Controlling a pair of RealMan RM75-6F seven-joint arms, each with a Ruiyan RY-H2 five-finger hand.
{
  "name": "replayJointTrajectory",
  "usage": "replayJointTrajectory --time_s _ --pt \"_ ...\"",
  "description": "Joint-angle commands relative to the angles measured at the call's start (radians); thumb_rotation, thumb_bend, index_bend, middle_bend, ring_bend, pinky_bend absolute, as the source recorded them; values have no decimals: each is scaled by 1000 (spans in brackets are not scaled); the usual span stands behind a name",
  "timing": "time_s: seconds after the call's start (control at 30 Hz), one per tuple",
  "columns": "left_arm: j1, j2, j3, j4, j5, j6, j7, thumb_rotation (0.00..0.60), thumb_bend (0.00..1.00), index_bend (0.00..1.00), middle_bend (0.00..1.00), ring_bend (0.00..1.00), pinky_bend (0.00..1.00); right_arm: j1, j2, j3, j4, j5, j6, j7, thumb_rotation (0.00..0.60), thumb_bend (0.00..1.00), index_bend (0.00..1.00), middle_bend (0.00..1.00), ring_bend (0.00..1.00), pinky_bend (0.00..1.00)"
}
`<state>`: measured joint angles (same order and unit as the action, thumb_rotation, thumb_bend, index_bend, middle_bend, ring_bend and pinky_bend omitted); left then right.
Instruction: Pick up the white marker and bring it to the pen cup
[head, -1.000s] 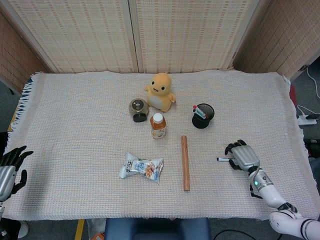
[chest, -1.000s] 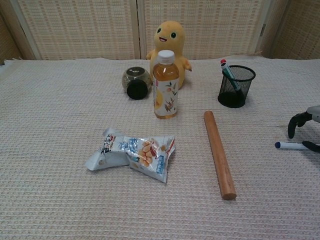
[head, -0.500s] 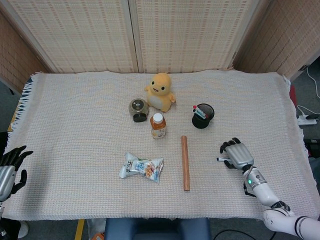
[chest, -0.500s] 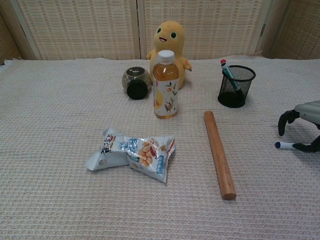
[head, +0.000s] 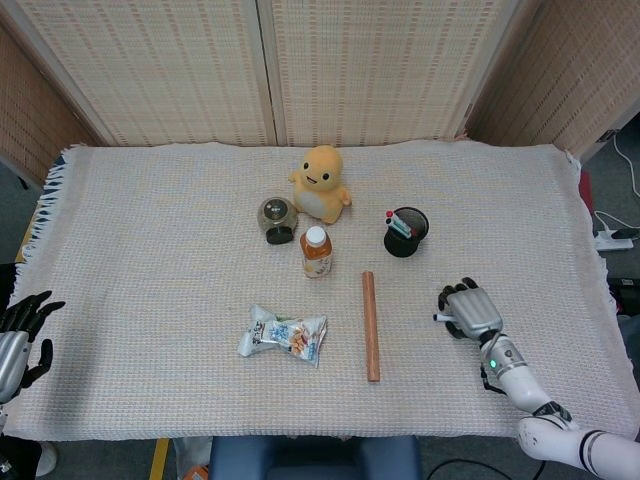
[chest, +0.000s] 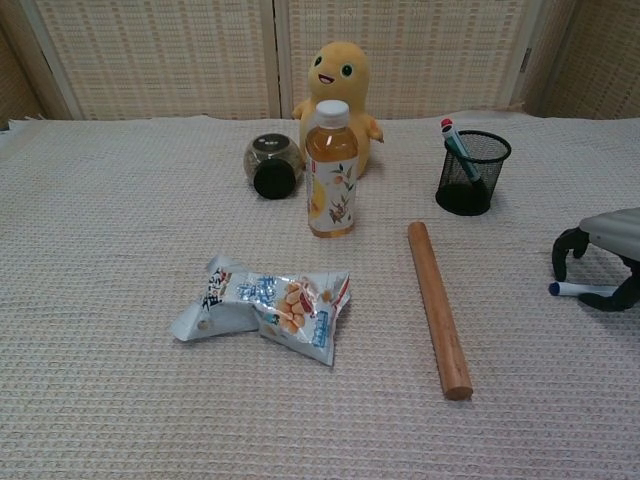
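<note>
The white marker (chest: 577, 289) with a blue cap lies flat on the cloth at the right side; in the head view only the marker's tip (head: 440, 317) shows. My right hand (head: 470, 312) arches over it, dark fingers (chest: 563, 250) curled down on either side of the barrel, and the marker still rests on the cloth. In the chest view the right hand (chest: 606, 258) is cut by the frame's right edge. The black mesh pen cup (head: 406, 232) (chest: 472, 172) stands farther back with markers inside. My left hand (head: 20, 330) hovers off the table's left edge, fingers spread, holding nothing.
A wooden rod (head: 371, 326) (chest: 438, 308) lies left of the marker. A tea bottle (head: 316, 251), a snack bag (head: 284, 335), a dark jar (head: 277, 220) and a yellow plush toy (head: 320, 184) occupy the middle of the table.
My right hand has slid left and forward over the marker, hiding more of its barrel, and its fingers have lowered around it. The left hand stayed put.
</note>
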<state>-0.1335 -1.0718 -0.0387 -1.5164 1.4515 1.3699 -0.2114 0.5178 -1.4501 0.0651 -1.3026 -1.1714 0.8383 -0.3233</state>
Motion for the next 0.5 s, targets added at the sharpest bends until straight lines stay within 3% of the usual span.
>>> replayJointTrajectory --time_s 0.03,0.5 --pt "1 1 0 -1 0 1 -1 600 634 181 40 0 74 3 -4 -2 5 5 -2 -5 600 292 465 258 263 158" --pt "1 2 1 -1 5 5 -6 600 635 183 40 0 74 2 -11 -8 1 17 29 -23 600 293 537 258 289 187"
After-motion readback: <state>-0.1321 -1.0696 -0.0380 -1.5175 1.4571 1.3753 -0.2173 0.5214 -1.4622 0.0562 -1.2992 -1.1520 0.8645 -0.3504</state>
